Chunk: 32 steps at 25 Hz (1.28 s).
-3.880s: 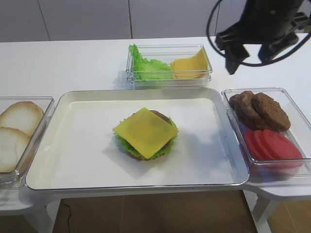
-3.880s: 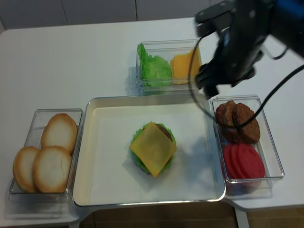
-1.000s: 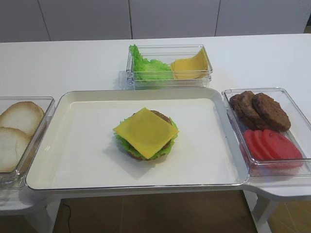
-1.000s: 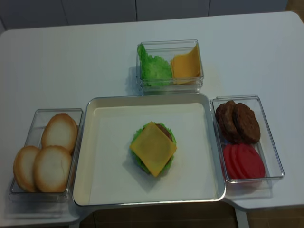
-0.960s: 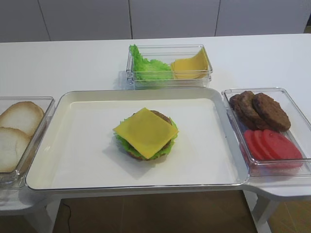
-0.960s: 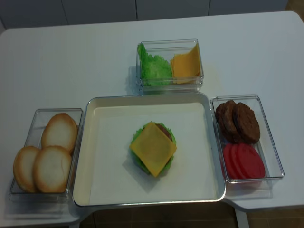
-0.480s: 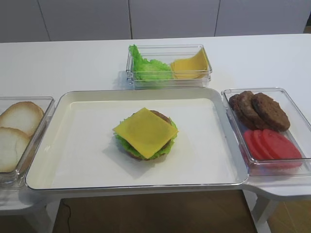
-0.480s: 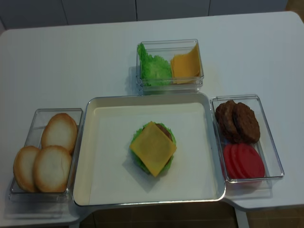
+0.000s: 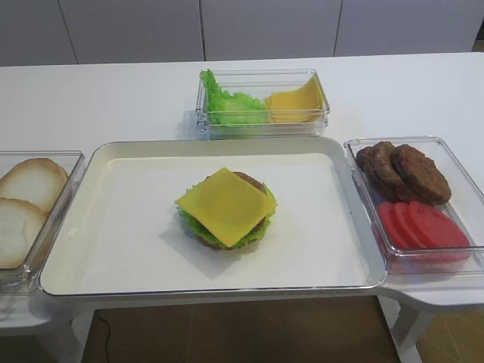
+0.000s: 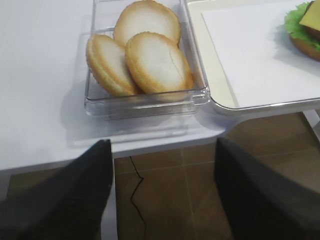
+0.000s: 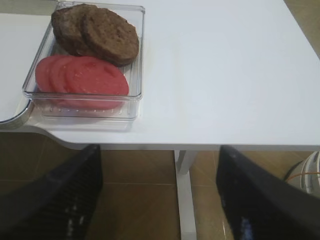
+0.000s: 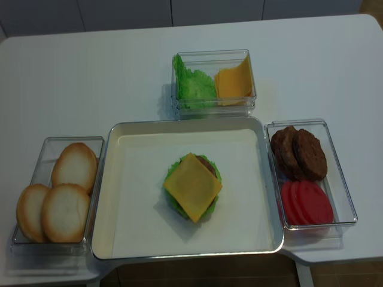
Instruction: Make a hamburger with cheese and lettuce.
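The hamburger (image 9: 254,182) sits in the middle of the white tray (image 9: 113,227), also in the second high view (image 12: 207,162). A square yellow cheese slice (image 9: 227,206) lies flat on top of its patty. The frilly green lettuce (image 9: 262,227) shows under the patty's edges. Its edge shows in the left wrist view (image 10: 300,30). My left gripper (image 10: 162,192) is open and empty, off the table's front edge below the bun box. My right gripper (image 11: 160,195) is open and empty, off the front edge below the patty box. Neither gripper shows in the high views.
A clear box of bun halves (image 9: 23,204) stands left of the tray, also in the left wrist view (image 10: 145,55). A box with spare lettuce and cheese (image 9: 261,106) stands behind the tray. A box of loose patties and tomato slices (image 9: 412,197) stands on the right, also in the right wrist view (image 11: 85,50).
The right arm that hung over the table's back right corner has left the high views. In the last second nothing has moved.
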Tool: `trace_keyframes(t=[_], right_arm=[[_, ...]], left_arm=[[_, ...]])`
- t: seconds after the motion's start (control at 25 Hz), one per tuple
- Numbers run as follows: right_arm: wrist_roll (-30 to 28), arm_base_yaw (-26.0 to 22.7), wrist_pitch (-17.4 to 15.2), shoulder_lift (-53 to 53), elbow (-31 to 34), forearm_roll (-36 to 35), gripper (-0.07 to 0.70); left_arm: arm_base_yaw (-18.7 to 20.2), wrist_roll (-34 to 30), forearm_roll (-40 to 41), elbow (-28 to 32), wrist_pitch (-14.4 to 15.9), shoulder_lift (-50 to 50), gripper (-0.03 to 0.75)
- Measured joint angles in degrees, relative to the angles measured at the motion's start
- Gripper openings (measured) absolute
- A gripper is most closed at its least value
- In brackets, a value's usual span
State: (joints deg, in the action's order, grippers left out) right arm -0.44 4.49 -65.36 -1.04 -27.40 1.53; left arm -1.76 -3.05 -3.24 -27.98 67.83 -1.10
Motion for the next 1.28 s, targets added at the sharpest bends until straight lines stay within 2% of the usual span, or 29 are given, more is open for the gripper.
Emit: trace_keyframes(t=[1.28], right_arm=[[0.4, -0.1, 0.0, 0.0, 0.0, -1.5, 0.552]], left_arm=[[0.0, 0.0, 0.0, 0.0, 0.0, 0.0, 0.471]])
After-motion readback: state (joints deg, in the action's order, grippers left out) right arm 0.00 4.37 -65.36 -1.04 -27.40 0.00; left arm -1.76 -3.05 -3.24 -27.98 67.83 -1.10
